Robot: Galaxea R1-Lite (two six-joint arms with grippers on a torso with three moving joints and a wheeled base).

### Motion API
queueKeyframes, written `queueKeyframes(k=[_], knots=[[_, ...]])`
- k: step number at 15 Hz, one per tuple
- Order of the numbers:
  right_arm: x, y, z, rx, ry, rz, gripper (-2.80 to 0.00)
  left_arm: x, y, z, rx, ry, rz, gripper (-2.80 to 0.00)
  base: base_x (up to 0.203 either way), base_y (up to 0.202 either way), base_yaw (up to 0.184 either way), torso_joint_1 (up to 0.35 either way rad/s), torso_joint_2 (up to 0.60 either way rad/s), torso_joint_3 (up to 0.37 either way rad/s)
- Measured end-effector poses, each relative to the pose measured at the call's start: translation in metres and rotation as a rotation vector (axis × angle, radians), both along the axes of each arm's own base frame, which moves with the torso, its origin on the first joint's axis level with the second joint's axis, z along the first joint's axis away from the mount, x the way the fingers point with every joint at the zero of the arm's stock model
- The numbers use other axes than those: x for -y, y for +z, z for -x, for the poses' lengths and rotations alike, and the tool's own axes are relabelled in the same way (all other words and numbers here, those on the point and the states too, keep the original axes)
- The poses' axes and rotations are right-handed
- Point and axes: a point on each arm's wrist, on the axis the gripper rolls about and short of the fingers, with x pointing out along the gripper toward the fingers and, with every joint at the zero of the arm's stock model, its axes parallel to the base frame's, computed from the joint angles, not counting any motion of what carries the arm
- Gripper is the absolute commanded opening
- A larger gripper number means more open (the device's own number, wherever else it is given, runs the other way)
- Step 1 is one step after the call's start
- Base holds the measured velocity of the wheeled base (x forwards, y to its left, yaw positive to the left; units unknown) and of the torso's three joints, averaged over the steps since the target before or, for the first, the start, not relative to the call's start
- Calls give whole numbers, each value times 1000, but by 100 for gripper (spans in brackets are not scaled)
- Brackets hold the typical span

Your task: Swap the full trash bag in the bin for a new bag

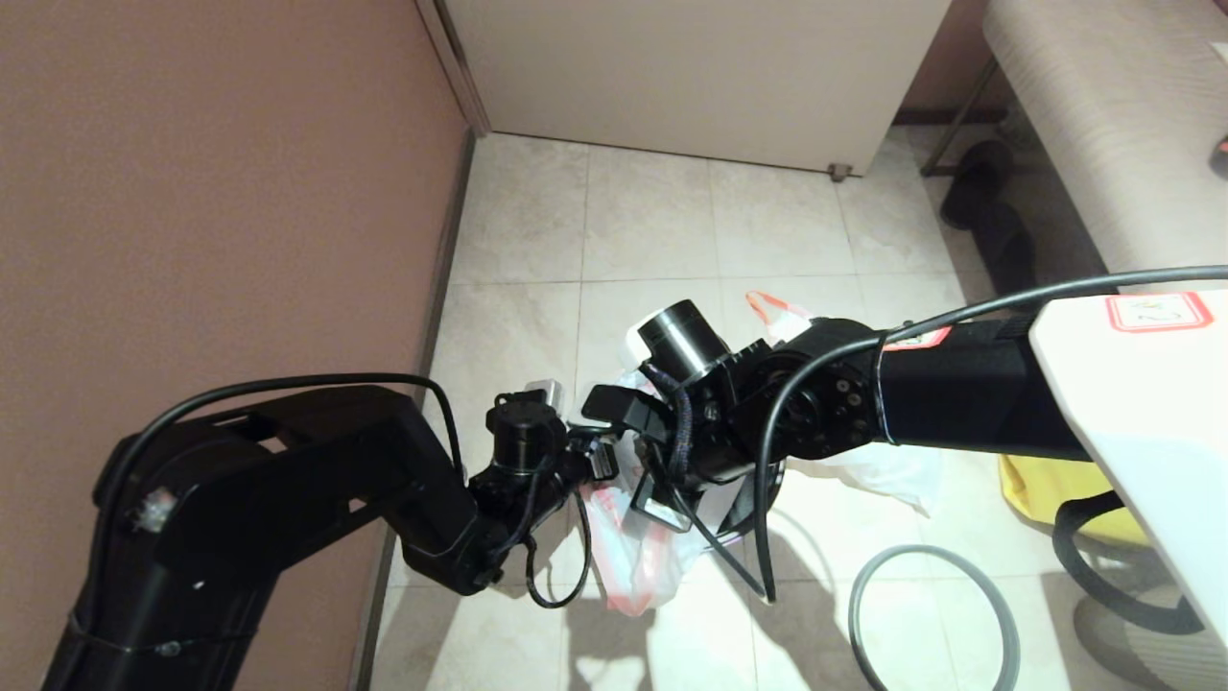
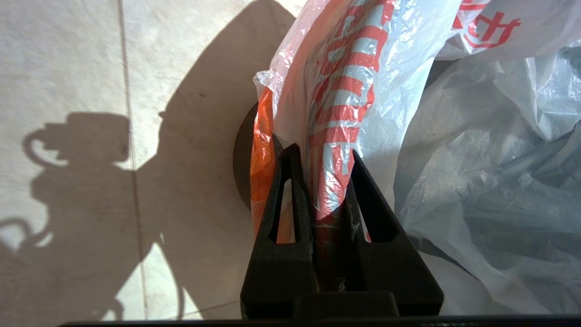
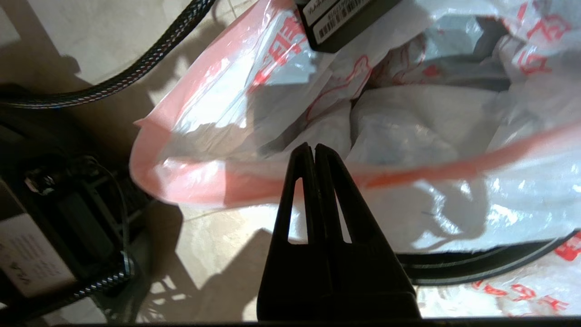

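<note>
The new bag, thin white film with red print and a pale-orange hem, hangs between my two grippers over the bin. My left gripper is shut on a bunched fold of the new bag, beside the bin's dark rim. My right gripper is shut, with the hem of the new bag drawn taut across its tips, above the black bin rim. In the head view the left gripper and right gripper nearly meet and hide the bin. The full trash bag lies just behind them.
The grey hoop lies flat on the tiles to the front right. A brown wall runs close along the left. A white door stands at the back, a padded bench at the right, with a yellow object under my right arm.
</note>
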Motion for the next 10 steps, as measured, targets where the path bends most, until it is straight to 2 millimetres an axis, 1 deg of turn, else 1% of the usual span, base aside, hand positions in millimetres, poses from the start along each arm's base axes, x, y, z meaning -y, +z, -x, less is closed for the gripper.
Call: queueKeyframes(k=[3,7,10], knots=[[-1,-7,-8,22,43,53,-280,7,-6,4,-5,8,-17,-280,0,0,0,0,0,0],[-7,-21,-10,24,92,106,-280,12,-12,4,40,9,-57,-280,0,0,0,0,0,0],[-6,-27,-12,9,101,134,-280,13,-16,4,33,6,-64,-280,0,0,0,0,0,0]])
